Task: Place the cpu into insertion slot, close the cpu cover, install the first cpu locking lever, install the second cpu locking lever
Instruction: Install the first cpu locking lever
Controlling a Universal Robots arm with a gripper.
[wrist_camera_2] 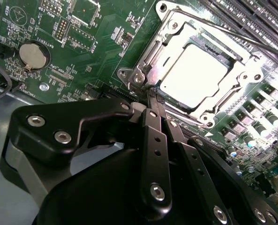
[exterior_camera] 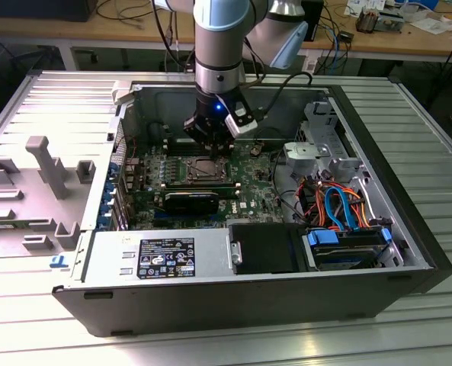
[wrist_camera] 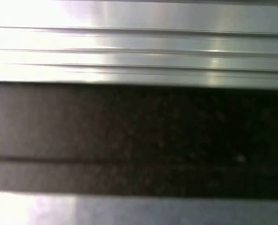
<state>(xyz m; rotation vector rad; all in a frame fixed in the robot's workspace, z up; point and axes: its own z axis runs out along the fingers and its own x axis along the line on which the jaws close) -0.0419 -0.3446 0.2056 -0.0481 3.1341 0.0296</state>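
Note:
In the second wrist view the cpu [wrist_camera_2: 195, 75] lies flat in the insertion slot [wrist_camera_2: 150, 58], its metal top glaring bright. The silvery cpu cover [wrist_camera_2: 169, 35] is down over it, framing it. A thin locking lever [wrist_camera_2: 232, 30] runs along the socket's far side. My gripper [wrist_camera_2: 154, 96] is shut, its black fingers [wrist_camera_2: 150, 117] pressed together, and the tips rest at the socket's near edge beside a corner screw. In the exterior view the gripper [exterior_camera: 210, 151] hangs straight down over the insertion slot [exterior_camera: 209, 169] on the green board [exterior_camera: 248, 187] inside the open case.
Long black memory slots [wrist_camera_2: 251, 14] lie beyond the socket, and a coin battery [wrist_camera_2: 33, 55] sits on the board. The case holds a drive cage with coloured cables [exterior_camera: 340, 206], a power supply [exterior_camera: 165, 255] and a black card [exterior_camera: 191, 200]. Grey fixtures [exterior_camera: 46, 164] stand at the exterior view's left.

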